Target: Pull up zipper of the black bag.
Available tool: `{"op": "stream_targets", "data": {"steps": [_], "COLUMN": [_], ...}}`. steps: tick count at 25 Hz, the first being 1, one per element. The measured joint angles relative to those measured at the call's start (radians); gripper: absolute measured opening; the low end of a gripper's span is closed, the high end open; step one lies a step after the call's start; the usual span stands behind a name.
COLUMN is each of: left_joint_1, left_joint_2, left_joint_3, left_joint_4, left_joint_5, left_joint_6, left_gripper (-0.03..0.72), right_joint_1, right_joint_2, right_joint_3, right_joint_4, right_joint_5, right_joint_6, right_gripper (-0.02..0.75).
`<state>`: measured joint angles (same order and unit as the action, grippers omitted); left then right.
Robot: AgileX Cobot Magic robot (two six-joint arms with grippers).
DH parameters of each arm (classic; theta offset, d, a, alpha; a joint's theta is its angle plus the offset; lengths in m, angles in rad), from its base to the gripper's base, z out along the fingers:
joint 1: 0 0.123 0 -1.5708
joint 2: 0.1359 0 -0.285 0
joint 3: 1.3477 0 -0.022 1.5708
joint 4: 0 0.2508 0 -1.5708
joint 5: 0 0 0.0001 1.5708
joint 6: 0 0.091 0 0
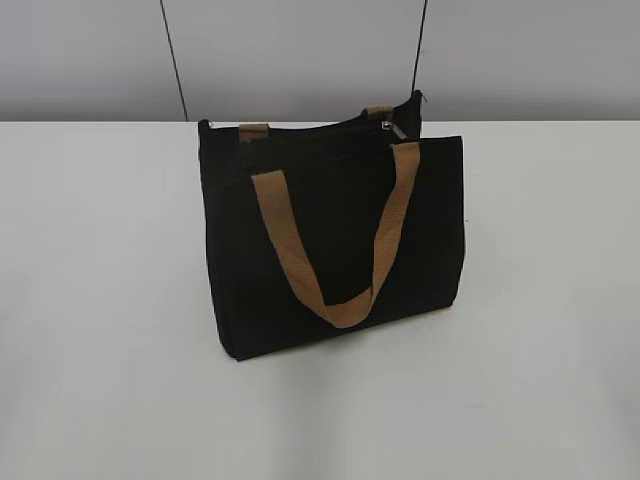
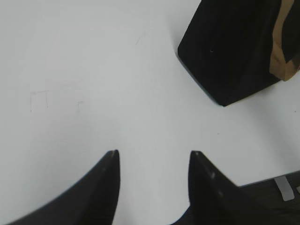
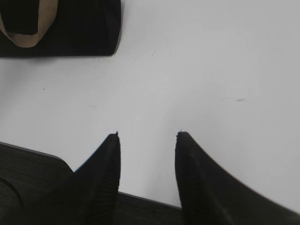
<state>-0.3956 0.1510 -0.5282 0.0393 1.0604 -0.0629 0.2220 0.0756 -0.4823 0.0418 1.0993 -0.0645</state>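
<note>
The black bag point(image 1: 330, 240) stands upright in the middle of the white table point(image 1: 100, 300), its tan handle point(image 1: 340, 300) hanging down the front. The zipper point(image 1: 320, 128) runs along the top edge, with the small silver pull tab point(image 1: 390, 128) near the right end. Neither gripper shows in the exterior view. In the left wrist view my left gripper point(image 2: 154, 154) is open and empty over bare table, the bag's corner point(image 2: 225, 51) far at the upper right. In the right wrist view my right gripper point(image 3: 147, 136) is open and empty near the table's front edge, the bag point(image 3: 79, 28) at the upper left.
A grey wall with dark vertical seams point(image 1: 175, 60) stands behind the table. The table's front edge point(image 3: 140, 199) lies just under the right gripper, dark floor beyond. The dark edge also shows in the left wrist view point(image 2: 272, 180).
</note>
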Motion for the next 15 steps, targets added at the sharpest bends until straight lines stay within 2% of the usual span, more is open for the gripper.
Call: {"op": "stream_targets", "data": {"steps": [15], "left_joint_1": [0.004], "left_joint_2": [-0.055], "left_joint_3": [0.000], "left_joint_4": [0.000], "left_joint_5": [0.000], "left_joint_6": [0.000], "left_gripper": [0.319], "right_joint_1": [0.000], "right_joint_2": [-0.014], "right_joint_3": [0.000], "right_joint_4": [0.000], "right_joint_5": [-0.001], "right_joint_6": [0.000], "right_gripper": [0.307]}}
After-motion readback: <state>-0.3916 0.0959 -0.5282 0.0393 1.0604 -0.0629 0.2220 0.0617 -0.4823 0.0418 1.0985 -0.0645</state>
